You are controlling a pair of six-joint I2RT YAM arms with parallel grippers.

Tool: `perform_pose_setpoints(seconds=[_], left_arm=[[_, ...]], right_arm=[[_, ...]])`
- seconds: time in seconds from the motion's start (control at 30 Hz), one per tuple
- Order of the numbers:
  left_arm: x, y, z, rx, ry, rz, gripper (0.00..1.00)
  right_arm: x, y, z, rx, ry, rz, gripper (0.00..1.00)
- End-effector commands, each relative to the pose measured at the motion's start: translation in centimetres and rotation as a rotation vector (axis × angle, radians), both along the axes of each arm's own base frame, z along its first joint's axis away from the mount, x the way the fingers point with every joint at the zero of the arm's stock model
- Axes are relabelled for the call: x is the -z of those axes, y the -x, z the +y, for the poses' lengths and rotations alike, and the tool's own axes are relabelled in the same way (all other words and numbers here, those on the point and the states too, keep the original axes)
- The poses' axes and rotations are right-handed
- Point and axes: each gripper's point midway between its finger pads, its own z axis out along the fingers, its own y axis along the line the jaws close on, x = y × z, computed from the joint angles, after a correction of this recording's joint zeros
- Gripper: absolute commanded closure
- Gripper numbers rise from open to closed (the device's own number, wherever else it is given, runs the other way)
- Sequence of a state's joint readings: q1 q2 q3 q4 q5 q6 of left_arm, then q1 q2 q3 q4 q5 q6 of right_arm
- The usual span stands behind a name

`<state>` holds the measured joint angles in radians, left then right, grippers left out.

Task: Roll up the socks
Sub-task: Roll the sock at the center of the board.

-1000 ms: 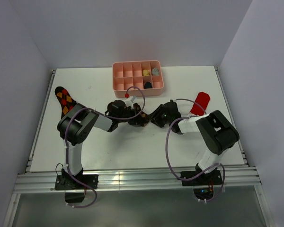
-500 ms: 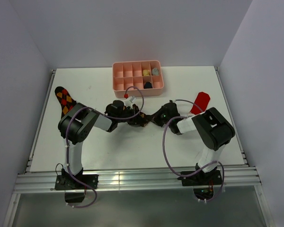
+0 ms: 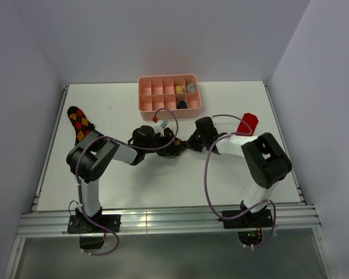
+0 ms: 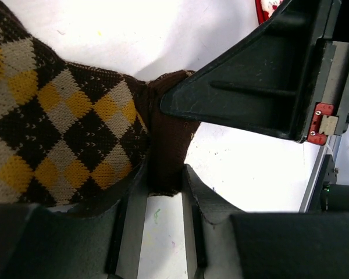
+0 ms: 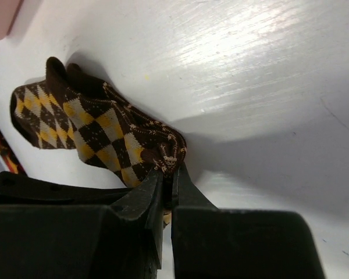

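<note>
At right gripper (image 5: 167, 174): pinched together on folded edge of tan argyle sock (image 5: 99, 128), the rest bunched on worktop (image 3: 163, 180) just ahead of fingertips. At left gripper (image 4: 158, 174): parted a little, with sock's brown cuff lying between fingertips. Set tip to tip, close together, with the sock bridging both. Well off to outer side of left gripper: red-orange argyle sock (image 3: 79, 123), flat. Near right gripper, on its outer side: red sock (image 3: 247, 123). Beyond both grippers: pink tray (image 3: 163, 114).
</note>
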<state>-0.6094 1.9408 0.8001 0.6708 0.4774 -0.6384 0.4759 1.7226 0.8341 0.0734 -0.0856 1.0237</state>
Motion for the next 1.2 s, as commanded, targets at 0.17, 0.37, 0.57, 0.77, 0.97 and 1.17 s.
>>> perform_pose_setpoints(seconds=[0.17, 0.37, 0.57, 0.77, 0.97, 1.17], left_arm=[[-1.1, 0.6, 0.2, -0.015, -0.075, -0.131, 0.53], [-1.9, 0.0, -0.3, -0.025, -0.106, -0.211, 0.48], [-1.9, -0.6, -0.7, -0.029, -0.142, -0.261, 0.49], [-3.5, -0.9, -0.5, -0.074, -0.166, -0.363, 0.47], [-5.1, -1.1, -0.8, -0.045, -0.157, -0.445, 0.27], [-5.1, -0.3, -1.7, 0.028, -0.133, -0.465, 0.36]], right_arm=[[0.5, 0.1, -2.0, 0.037, 0.145, 0.050, 1.00], [0.7, 0.2, -1.9, 0.027, 0.159, 0.070, 1.00], [0.6, 0.2, -1.8, 0.024, 0.172, 0.077, 1.00], [0.9, 0.3, -1.7, 0.017, 0.172, 0.085, 1.00], [0.9, 0.3, -1.5, 0.005, 0.176, 0.093, 1.00], [0.8, 0.2, -1.4, -0.002, 0.171, 0.092, 1.00]])
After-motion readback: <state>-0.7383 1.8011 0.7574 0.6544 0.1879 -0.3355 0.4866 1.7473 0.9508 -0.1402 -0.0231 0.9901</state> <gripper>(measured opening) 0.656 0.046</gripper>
